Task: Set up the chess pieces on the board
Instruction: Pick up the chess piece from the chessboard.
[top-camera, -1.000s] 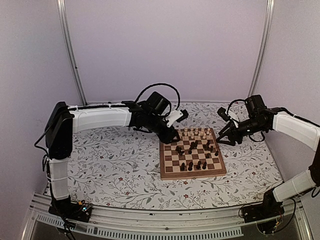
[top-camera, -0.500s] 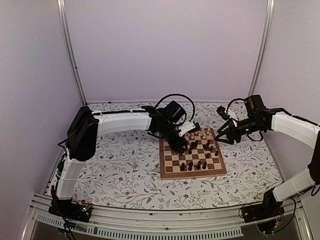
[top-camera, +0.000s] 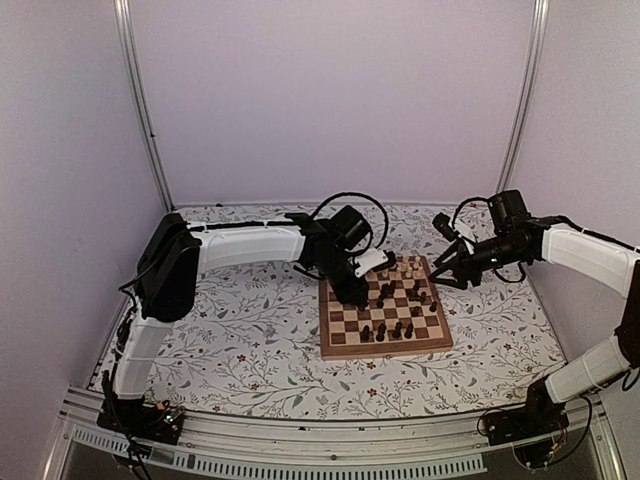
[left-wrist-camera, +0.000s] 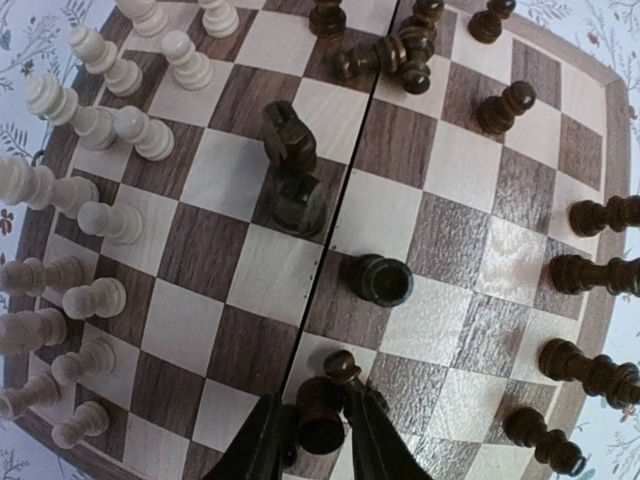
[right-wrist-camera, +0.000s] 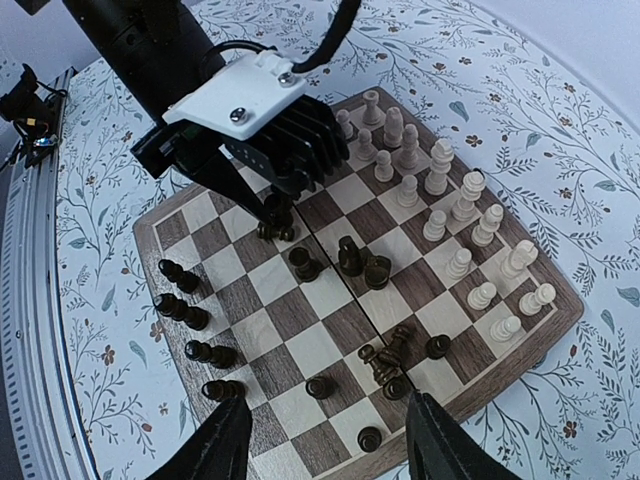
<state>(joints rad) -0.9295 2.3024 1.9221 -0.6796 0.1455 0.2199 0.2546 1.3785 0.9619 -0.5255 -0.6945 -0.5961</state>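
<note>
Up in the top view, you've got the board on the floral cloth, right of centre. The pale pieces are bunched along its far edge. The dark pieces are dotted over the middle and the near rows. Your left gripper is down over the board's left side. The right gripper hangs just off the far right corner, above the cloth.

Left wrist next: the fingers straddle one dark piece at the bottom of the view, snug on both sides. I honestly can't tell if it's pinched yet or just bracketed. The pale side looks pretty much done, with two tidy rows standing down the left. The dark side isn't. A knight and a few others sit loose mid-board, a couple lie tangled near the top, and only some are lined up along the right edge.

Right wrist: those fingers are spread wide with nothing between them, hovering above the board's near edge in that view. It's the same story from here, with pale rows in place and dark ones scattered.

So I'd call you roughly halfway. What's left is basically herding the dark set home, starting with that piece under your left.
</note>
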